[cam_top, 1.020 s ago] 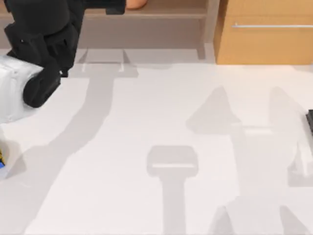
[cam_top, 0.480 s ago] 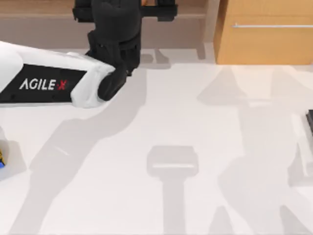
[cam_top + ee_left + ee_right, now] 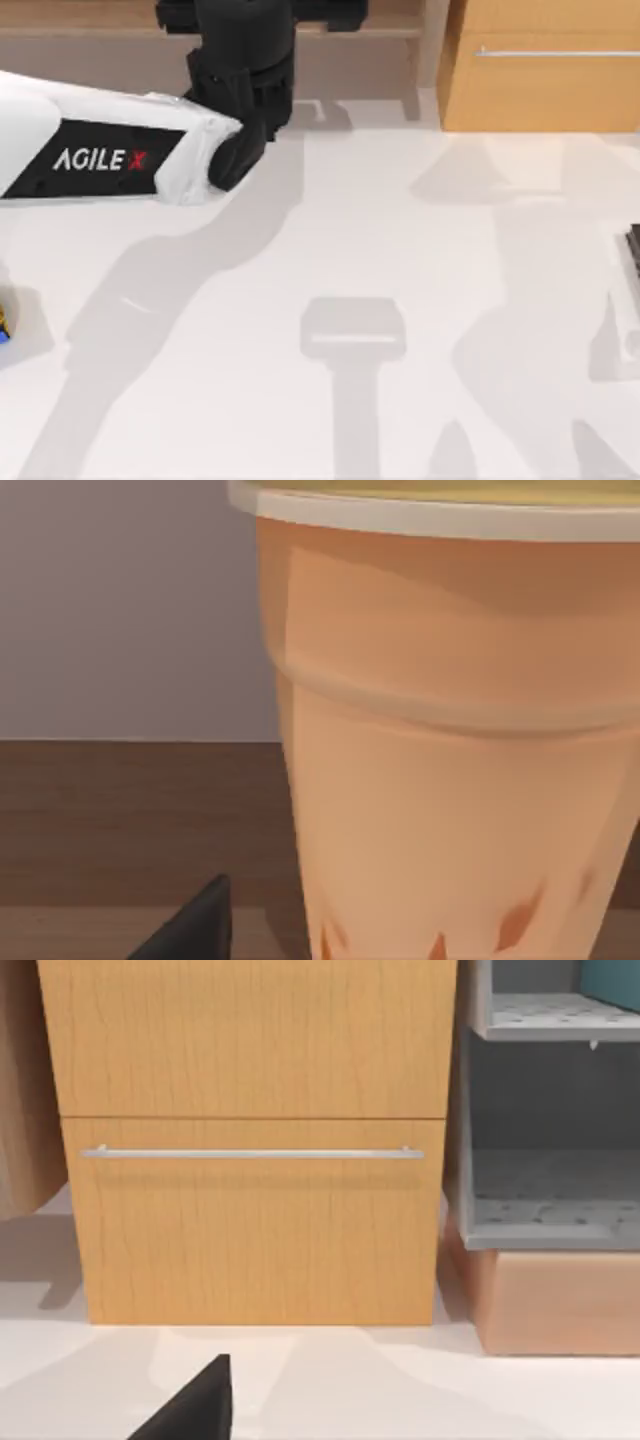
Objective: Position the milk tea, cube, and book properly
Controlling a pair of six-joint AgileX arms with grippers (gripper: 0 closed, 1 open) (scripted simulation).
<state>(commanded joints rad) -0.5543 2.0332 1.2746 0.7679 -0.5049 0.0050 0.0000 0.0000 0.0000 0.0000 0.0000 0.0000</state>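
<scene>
The milk tea [image 3: 450, 740], a peach-tan cup with a pale rim, stands upright on a brown wooden shelf, looming close in the left wrist view. My left gripper [image 3: 262, 10] reaches into the shelf at the table's back and is open; one dark fingertip [image 3: 195, 928] shows beside the cup with a gap to it. At the table's left edge the cube [image 3: 3, 328] peeks in as a yellow and blue sliver. My right gripper [image 3: 633, 250] is parked at the right edge, open, with one fingertip [image 3: 195, 1405] in its wrist view. The book is out of view.
An orange-wood cabinet [image 3: 545, 70] with a metal drawer handle [image 3: 250, 1152] stands at the back right. The low wooden shelf unit [image 3: 350, 55] runs along the back. A grey rack [image 3: 550, 1200] sits to the cabinet's side. The white table [image 3: 400, 230] spreads in front.
My left arm swung from the far left to the middle of the back shelf and now covers the milk tea from above. Lately it edged slightly farther in. The right arm stayed put.
</scene>
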